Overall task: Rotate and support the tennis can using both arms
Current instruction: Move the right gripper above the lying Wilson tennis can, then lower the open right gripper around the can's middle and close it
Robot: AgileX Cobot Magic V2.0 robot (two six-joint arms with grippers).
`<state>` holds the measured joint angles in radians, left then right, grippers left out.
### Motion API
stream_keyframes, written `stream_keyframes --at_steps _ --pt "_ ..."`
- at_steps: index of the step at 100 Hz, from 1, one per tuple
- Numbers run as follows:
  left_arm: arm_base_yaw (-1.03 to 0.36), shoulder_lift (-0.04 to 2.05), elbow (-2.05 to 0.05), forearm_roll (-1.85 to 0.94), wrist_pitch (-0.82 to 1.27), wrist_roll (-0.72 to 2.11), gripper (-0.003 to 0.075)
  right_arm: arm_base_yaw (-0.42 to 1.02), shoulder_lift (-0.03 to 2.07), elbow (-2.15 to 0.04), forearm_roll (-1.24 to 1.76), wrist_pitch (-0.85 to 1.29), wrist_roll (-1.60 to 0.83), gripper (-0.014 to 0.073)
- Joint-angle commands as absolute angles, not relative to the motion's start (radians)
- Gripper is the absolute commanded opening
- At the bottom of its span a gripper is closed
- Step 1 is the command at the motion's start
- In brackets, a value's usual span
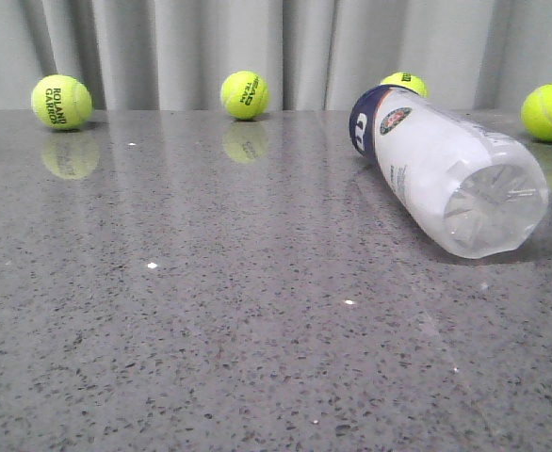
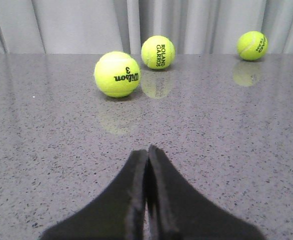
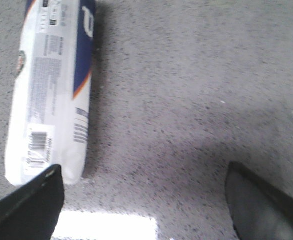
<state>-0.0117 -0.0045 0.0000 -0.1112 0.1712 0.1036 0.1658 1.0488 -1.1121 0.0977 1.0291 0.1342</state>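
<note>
The tennis can [image 1: 446, 169] lies on its side on the grey speckled table [image 1: 210, 311], clear end toward the camera, navy band away. The right gripper [image 3: 146, 200] hangs above the table with fingers spread wide; the can lies just beside one finger [image 3: 29, 207], outside the gap. The left gripper [image 2: 146, 195], fingers pressed together on nothing, points at tennis balls beyond. Behind the can, one ball [image 1: 404, 85] peeks out before the curtain [image 1: 276, 47].
</note>
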Motion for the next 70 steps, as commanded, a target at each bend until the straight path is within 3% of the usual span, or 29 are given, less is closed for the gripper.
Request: stream_keyframes --at_steps 1,33,70 --pt "-0.01 -0.038 0.045 -0.113 0.096 0.094 -0.002 0.202 1.095 -1.194 0.113 1.008 0.129 0.0647" --pt "-0.01 -0.038 0.045 -0.113 0.096 0.094 -0.002 0.328 1.377 -1.414 0.113 1.107 0.194 0.0647" --pt "-0.01 -0.038 0.045 -0.113 0.096 0.094 -0.002 0.355 1.612 -1.584 0.119 1.158 0.26 0.0647"
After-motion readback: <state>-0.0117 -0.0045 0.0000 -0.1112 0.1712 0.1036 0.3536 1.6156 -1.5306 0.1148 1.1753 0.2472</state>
